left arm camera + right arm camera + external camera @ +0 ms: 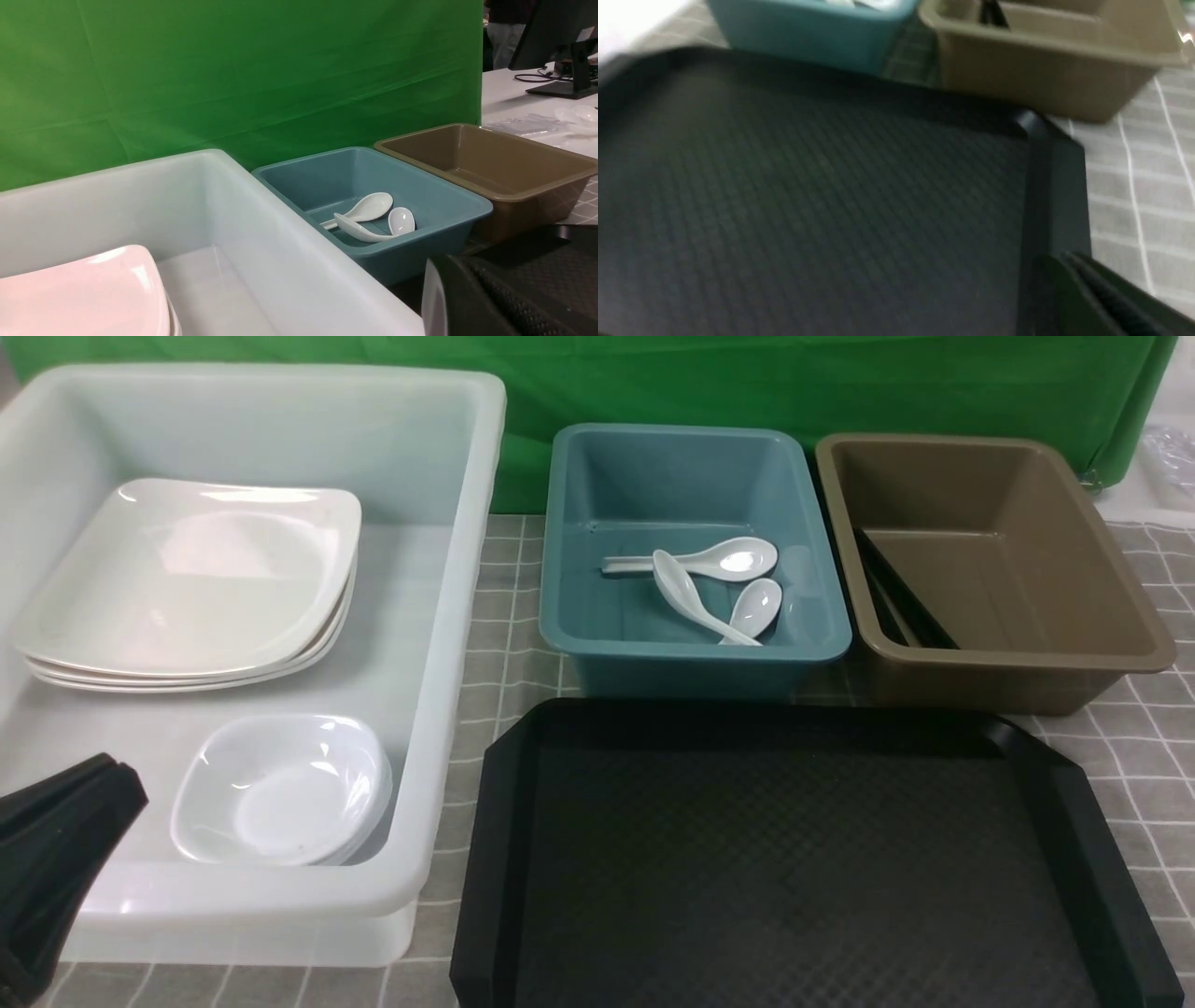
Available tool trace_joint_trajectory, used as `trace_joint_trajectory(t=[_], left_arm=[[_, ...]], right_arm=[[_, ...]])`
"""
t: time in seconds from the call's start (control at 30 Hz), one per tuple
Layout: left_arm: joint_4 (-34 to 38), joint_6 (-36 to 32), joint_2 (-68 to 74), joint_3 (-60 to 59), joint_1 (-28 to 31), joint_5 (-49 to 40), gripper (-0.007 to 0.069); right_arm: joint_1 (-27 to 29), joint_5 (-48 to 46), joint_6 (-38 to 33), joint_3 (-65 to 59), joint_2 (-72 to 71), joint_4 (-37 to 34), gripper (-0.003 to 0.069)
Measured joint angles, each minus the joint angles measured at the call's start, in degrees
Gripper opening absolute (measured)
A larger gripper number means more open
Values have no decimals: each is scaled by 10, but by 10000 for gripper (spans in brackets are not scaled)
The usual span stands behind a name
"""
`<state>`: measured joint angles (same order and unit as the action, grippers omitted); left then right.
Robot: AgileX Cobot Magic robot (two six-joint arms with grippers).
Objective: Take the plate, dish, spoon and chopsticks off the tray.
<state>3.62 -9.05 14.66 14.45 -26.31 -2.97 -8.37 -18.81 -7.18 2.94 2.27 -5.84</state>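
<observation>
Pincer (462, 266) black, tapered, closed; tray (766, 859) black, clipped-cornered, diamond-textured.

Open floor in the black tray (784, 859), ringed by rims
Over the tray's bare floor a hand could pass low, inside its raised rim. Beyond its far edge, the teal tub (695, 672) and the brown tub (1008, 686) stand side by side, walls higher than the tray, leaving only a thin gap between them. To the left rises the tall wall of the white bin (457, 616), with a strip of counter (504, 588) between bin and teal tub. Behind the bin and tubs, a green cloth (653, 383) blocks the way.
</observation>
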Motion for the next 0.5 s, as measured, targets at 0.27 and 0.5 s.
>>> trace_joint_trajectory(t=[0.27, 0.5], left_arm=[[-9, 0, -1, 0, 0, 0, 10], [-11, 0, -1, 0, 0, 0, 10]], right_arm=[[3, 32, 19, -33, -21, -1, 18], [3, 34, 21, -33, -21, -1, 25]])
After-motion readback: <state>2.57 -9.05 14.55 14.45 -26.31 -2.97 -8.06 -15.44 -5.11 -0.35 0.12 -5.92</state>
